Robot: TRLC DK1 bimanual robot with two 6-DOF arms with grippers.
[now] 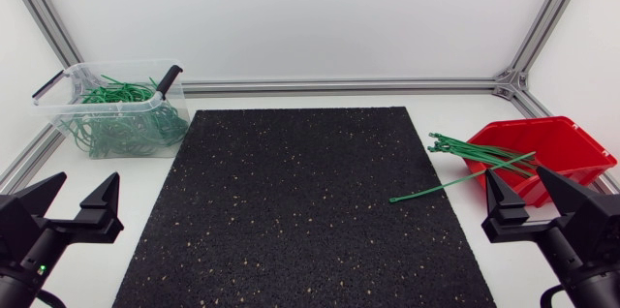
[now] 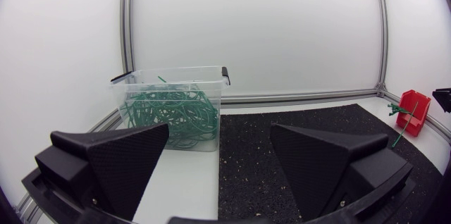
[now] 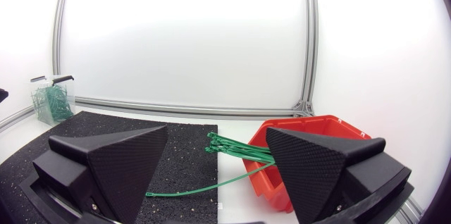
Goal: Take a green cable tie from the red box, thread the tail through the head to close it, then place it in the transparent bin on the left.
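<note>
The red box [image 1: 552, 151] sits at the table's right side with several straight green cable ties [image 1: 477, 152] sticking out over its left rim. One tie [image 1: 455, 184] lies half out on the black mat. At the back left stands the transparent bin [image 1: 116, 109], full of closed green ties. My left gripper [image 1: 79, 200] rests open and empty at the front left, well short of the bin [image 2: 173, 108]. My right gripper [image 1: 528, 192] rests open and empty at the front right, just in front of the red box [image 3: 310, 155] and the ties [image 3: 232, 146].
A black speckled mat [image 1: 300, 211] covers the middle of the white table. Aluminium frame rails [image 1: 339, 85] run along the back and side edges. The bin has a black-handled lid clip [image 1: 170, 77] on its right rim.
</note>
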